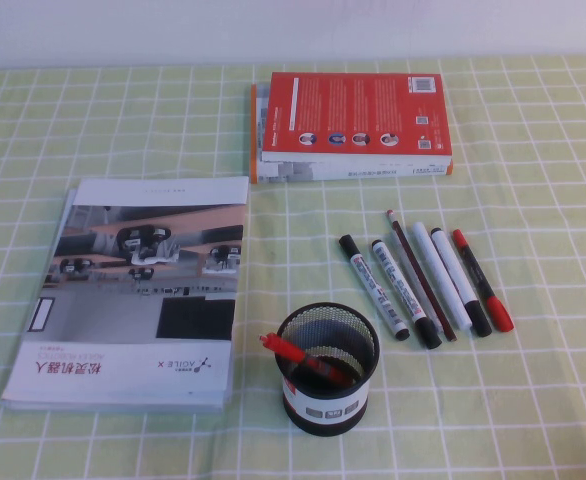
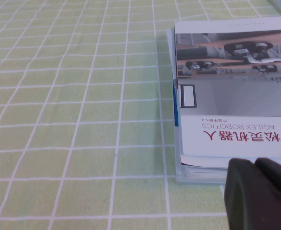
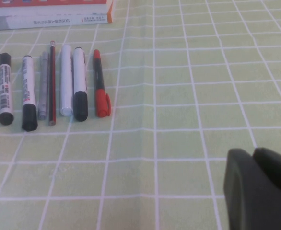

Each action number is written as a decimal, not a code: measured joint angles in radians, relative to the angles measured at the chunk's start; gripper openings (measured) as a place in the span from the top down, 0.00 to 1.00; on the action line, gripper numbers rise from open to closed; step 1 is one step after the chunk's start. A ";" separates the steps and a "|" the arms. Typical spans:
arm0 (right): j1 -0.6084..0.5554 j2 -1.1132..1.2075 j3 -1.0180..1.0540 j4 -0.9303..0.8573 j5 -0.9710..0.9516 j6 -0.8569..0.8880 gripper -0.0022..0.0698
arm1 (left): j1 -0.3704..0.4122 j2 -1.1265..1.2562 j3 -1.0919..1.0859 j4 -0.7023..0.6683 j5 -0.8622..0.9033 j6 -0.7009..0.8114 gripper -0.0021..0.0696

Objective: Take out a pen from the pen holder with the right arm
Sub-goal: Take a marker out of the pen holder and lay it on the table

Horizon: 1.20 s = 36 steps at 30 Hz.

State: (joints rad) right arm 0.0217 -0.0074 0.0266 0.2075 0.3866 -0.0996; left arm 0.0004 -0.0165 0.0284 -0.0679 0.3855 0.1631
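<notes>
Red pen (image 1: 291,350) is seen leaning in the mesh holder (image 1: 325,408), near centre, end over the left rim. Loose pens (image 1: 423,285) are laid in a row far-right of it. Right gripper (image 3: 253,154) is closed, empty, over cloth clear of that row. Left gripper (image 2: 254,165) is closed, beside the booklet (image 2: 231,96) corner.

Red pen (image 1: 291,352), perhaps cap-up, leaning left in upright black mesh pen holder (image 1: 323,405).
</notes>
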 joint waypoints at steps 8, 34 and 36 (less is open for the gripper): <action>0.000 0.000 0.000 0.108 -0.024 0.000 0.99 | 0.000 0.000 0.000 0.000 0.000 0.000 0.98; 0.000 0.002 -0.019 0.697 -0.114 -0.018 0.99 | 0.000 0.000 0.000 0.000 0.000 0.000 0.98; 0.000 0.035 -0.069 0.678 -0.060 -0.027 0.99 | 0.000 0.000 0.000 0.000 0.000 0.000 0.98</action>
State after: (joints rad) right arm 0.0217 0.0275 -0.0420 0.8852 0.3262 -0.1266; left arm 0.0004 -0.0165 0.0284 -0.0679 0.3855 0.1631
